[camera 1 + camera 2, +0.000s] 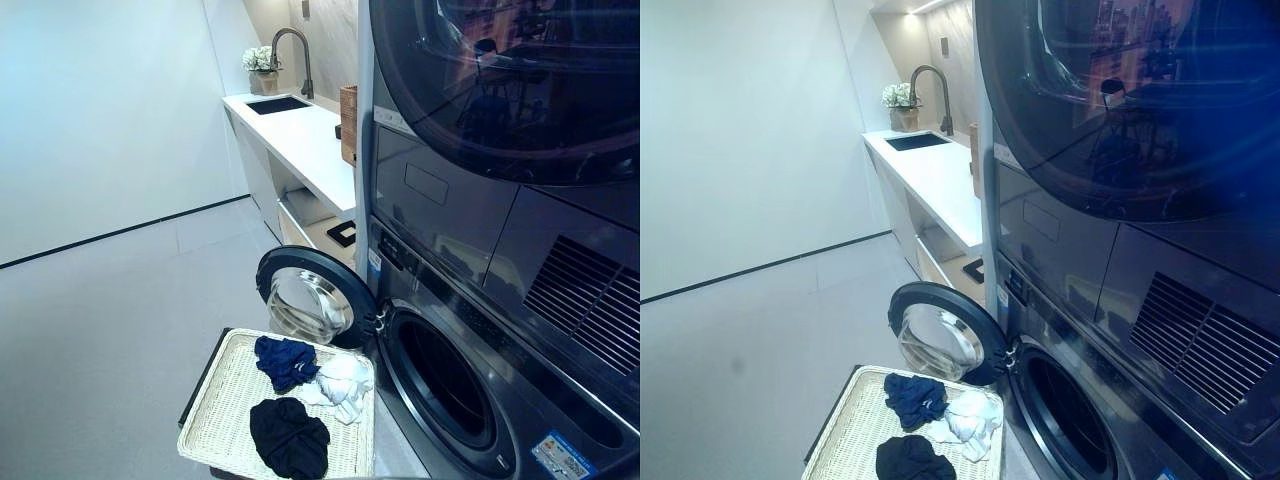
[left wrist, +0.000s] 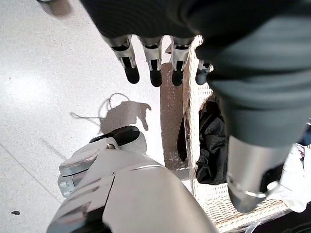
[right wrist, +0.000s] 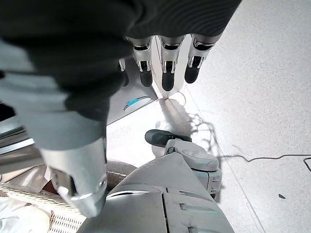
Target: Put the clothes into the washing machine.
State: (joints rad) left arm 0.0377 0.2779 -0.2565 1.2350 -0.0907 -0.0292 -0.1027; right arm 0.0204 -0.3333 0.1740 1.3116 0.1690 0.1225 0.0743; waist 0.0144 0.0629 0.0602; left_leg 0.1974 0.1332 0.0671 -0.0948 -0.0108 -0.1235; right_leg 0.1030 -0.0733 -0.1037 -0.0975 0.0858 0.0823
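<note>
Left hand [image 2: 154,63] hangs with fingers straight and loose, holding nothing, the basket [image 1: 225,400] just beside it; right hand [image 3: 167,60] likewise slack and empty over the floor [image 3: 262,73]; the clothes (black [image 1: 290,437], blue [image 1: 285,361], white [image 1: 343,384]) lie in the basket; beyond them the washing machine [image 1: 450,390] with its door [image 1: 305,297] swung open.

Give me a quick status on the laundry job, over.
Left hand and right hand open, holding nothing. Black, navy and white clothes in the white wicker basket. Dark front-loading washing machine's round door open, nothing blocking.
</note>
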